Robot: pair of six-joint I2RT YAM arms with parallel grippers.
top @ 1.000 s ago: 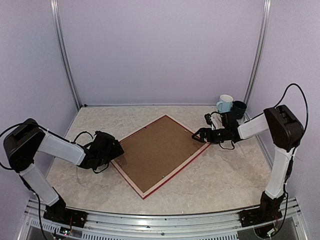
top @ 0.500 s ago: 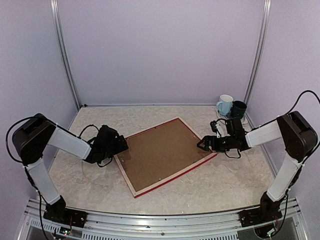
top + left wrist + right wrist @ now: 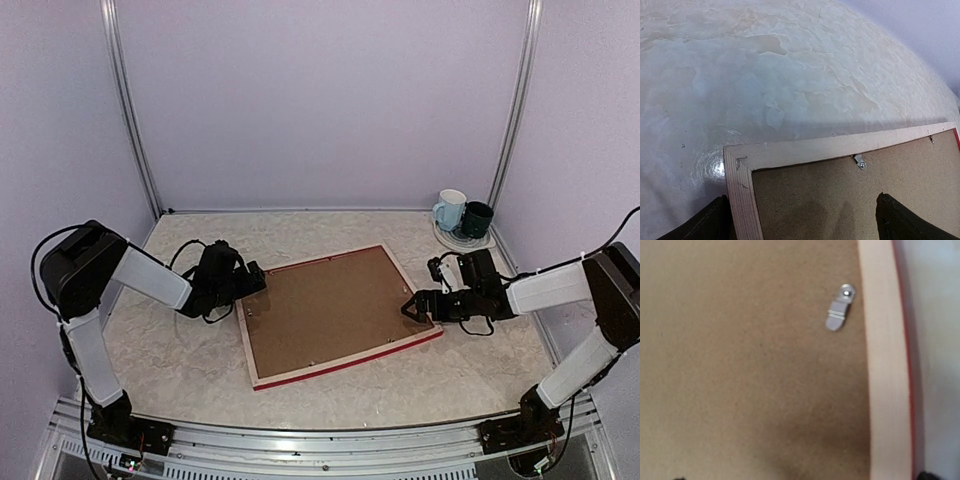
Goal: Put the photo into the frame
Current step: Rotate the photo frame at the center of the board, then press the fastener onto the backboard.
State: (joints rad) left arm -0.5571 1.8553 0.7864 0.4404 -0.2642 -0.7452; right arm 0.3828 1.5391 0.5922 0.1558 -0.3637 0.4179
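Frame — rectangular, pale wood (brown fibreboard back)

Seen from above, the frame lies face down on the desk; its red front is hidden except for a thin strip along the near edge; the brown backing board covers the inside, so the photo cannot be seen, nor whether it is in there; left wrist view cuts the frame off at bottom and right, and shows only the dark fingertips of the left gripper at the lower edge; right wrist view is soft, the frame running off every side but the right, the right gripper reduced to dark slivers in the bottom corners; whether either gripper touches the frame is too small to tell.
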